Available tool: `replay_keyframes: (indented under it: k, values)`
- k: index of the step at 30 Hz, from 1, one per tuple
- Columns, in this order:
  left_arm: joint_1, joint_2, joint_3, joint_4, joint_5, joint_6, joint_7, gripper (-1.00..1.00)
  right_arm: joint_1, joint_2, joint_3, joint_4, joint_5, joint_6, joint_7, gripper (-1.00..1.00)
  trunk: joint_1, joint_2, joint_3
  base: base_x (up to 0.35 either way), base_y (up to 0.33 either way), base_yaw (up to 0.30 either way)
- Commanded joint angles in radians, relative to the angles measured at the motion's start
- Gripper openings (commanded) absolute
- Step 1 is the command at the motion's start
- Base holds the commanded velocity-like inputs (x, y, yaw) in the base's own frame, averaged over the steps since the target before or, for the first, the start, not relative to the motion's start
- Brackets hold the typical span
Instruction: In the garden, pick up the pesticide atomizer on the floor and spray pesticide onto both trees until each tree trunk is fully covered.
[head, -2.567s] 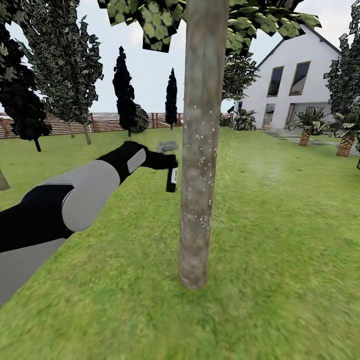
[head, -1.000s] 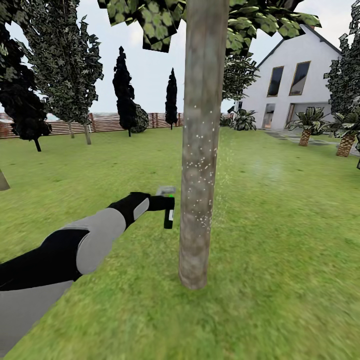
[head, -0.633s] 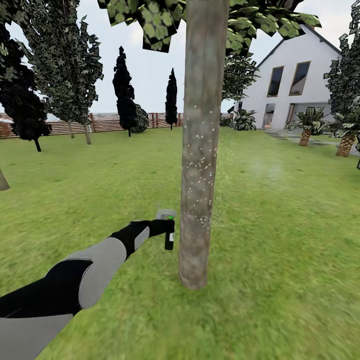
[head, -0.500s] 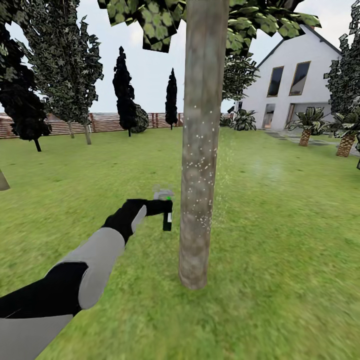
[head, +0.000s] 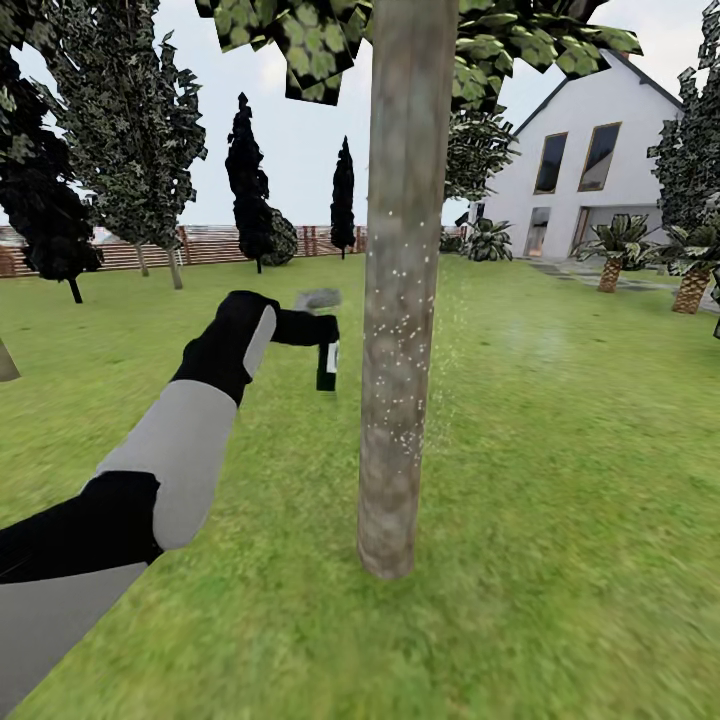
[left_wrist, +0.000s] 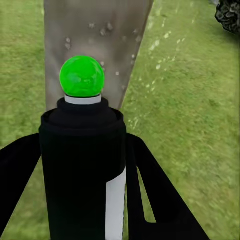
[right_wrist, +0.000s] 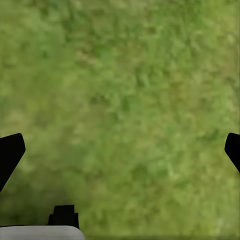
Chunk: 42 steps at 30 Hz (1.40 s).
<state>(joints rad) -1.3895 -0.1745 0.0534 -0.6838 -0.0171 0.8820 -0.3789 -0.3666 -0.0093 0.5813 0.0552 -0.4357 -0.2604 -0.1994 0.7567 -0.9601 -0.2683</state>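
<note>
Around the tree trunk (head: 400, 300) it's all green lawn (head: 560, 480), w/ a brown slat fence (head: 200, 245) far behind it, dark narrow trees (head: 250, 180) along that fence, and a white house (head: 590, 160) back on the trunk's right w/ short palms (head: 615, 250) in front. Leafy canopy (head: 300, 40) overhead.

I've got the left arm (head: 170, 460) stretched fwd toward the trunk, forearm rising, wrist about mid-height of the visible trunk. Left gripper (head: 318, 330) is clamped on the spray bottle (head: 327, 365), just beside the trunk on its left, not touching as far as I can tell. Bottle hangs upright below the fingers, green ball-shaped head (head: 318, 298) on top.

Left wrist cam: black bottle body (left_wrist: 82, 170) w/ white label strip, green spot (left_wrist: 82, 76) aimed at the trunk (left_wrist: 95, 45) close ahead, black fingers (left_wrist: 155, 200) either side.

Trunk is grey-brown, mottled, w/ white specks (head: 400, 320) scattered over its middle; some specks on the grass to its right too.

Right gripper (right_wrist: 120, 150): wide apart, nothing between, grass (right_wrist: 125, 100) below it.
</note>
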Motion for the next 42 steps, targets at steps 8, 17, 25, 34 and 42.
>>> replay_keyframes:
  k: [8,17,25,34,42]
  values:
    - [-0.003,0.042,0.014,0.377,-0.002,-0.218,0.000,-1.00,0.000,-0.003,0.000,0.000,0.000,0.000,0.000,1.00,0.000,0.000,0.000,0.000,0.000,0.000]
    - [0.082,0.054,0.013,0.649,-0.006,-0.639,0.000,-1.00,0.000,0.004,0.002,0.000,0.015,0.000,0.001,1.00,0.000,0.000,0.000,0.000,0.000,0.000]
    - [0.356,0.016,0.010,0.654,-0.004,-0.946,-0.010,-1.00,0.000,0.010,0.000,0.000,0.019,-0.003,0.108,1.00,0.000,0.000,0.000,0.000,0.008,0.000]
    - [0.359,0.010,0.010,0.653,-0.004,-0.965,-0.009,-1.00,0.000,0.011,0.000,0.000,0.019,-0.003,0.110,1.00,0.000,0.000,0.000,0.133,0.294,-0.021]
    - [0.359,0.010,0.010,0.653,-0.004,-0.966,-0.010,-1.00,0.000,0.011,0.000,0.000,0.020,-0.003,0.110,1.00,0.000,0.000,0.001,0.054,0.266,-0.092]
